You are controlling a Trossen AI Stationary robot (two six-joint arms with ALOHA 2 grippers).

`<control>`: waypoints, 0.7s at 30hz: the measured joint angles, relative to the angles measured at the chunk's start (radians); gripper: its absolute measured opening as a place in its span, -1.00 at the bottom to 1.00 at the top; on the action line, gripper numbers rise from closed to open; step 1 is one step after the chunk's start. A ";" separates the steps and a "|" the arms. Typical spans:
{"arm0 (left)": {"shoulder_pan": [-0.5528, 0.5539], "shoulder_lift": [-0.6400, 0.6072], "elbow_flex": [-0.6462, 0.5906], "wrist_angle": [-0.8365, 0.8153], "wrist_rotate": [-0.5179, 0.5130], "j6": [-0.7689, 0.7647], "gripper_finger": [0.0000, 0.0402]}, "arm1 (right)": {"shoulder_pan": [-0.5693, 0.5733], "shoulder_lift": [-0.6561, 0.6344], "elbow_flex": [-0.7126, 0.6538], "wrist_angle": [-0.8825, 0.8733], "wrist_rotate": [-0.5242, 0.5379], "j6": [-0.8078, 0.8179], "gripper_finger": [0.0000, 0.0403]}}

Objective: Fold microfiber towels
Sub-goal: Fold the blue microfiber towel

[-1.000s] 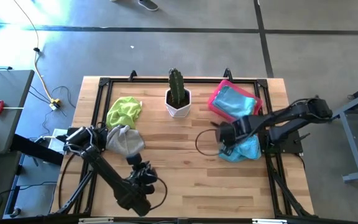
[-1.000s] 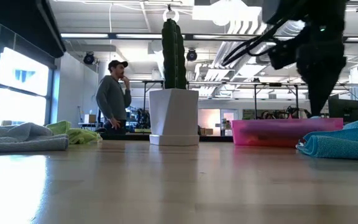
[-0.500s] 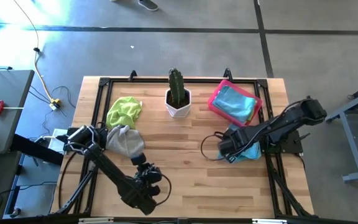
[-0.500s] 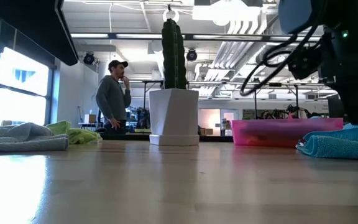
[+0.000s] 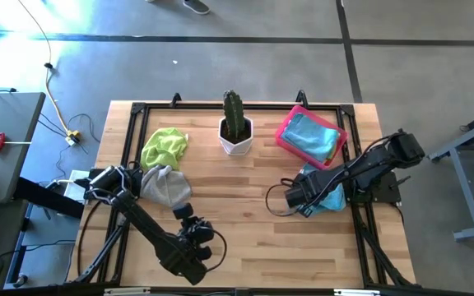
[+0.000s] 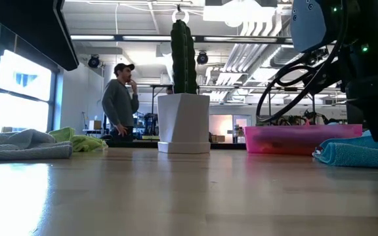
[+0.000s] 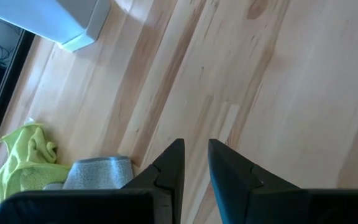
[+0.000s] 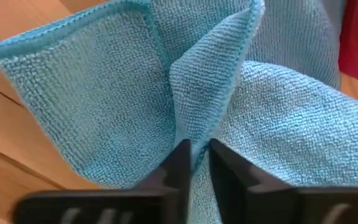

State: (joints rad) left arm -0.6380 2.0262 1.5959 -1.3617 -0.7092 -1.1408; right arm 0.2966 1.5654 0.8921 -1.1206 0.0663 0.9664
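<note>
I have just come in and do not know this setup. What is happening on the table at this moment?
The robot is folding microfiber towels. Its right gripper is pinching a fold of a crumpled light blue towel lying on the table beside the pink tray, which holds another light blue towel. The left gripper waits over bare wood near the front edge, holding nothing. A grey towel and a lime green towel lie untouched.

The right gripper point(image 5: 304, 200) covers part of a light blue towel point(image 5: 329, 198) in the high view, so the towel's full outline is hidden. In the low view the same towel point(image 6: 363, 152) is cut off by the picture's edge. The potted cactus point(image 6: 183, 92) blocks part of the room behind. The grey towel point(image 7: 98, 174) sits partly behind the left gripper's fingers point(image 7: 169, 168).
</note>
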 joint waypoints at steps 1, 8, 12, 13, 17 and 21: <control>0.000 0.000 0.000 0.000 0.001 -0.002 -0.69 | 0.000 0.000 0.000 0.001 0.002 -0.005 -0.89; 0.000 0.000 0.000 0.000 0.009 -0.007 -0.69 | 0.018 0.000 0.019 0.008 0.010 -0.034 -0.98; 0.000 0.000 0.000 0.002 -0.003 0.018 -0.69 | 0.053 0.000 0.103 0.070 0.011 -0.115 -0.99; 0.000 0.000 0.000 0.007 -0.007 0.031 -0.69 | 0.063 0.000 0.130 0.090 0.015 -0.135 -0.99; 0.007 0.000 0.000 0.072 -0.028 0.119 -0.69 | 0.105 0.000 0.244 0.176 0.061 -0.218 -1.00; 0.018 0.000 0.000 0.216 -0.056 0.286 -0.69 | 0.141 -0.001 0.327 0.238 0.089 -0.283 -1.00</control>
State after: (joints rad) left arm -0.6200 2.0262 1.5963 -1.1458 -0.7652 -0.8543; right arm 0.4374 1.5646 1.2187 -0.8821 0.1552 0.6836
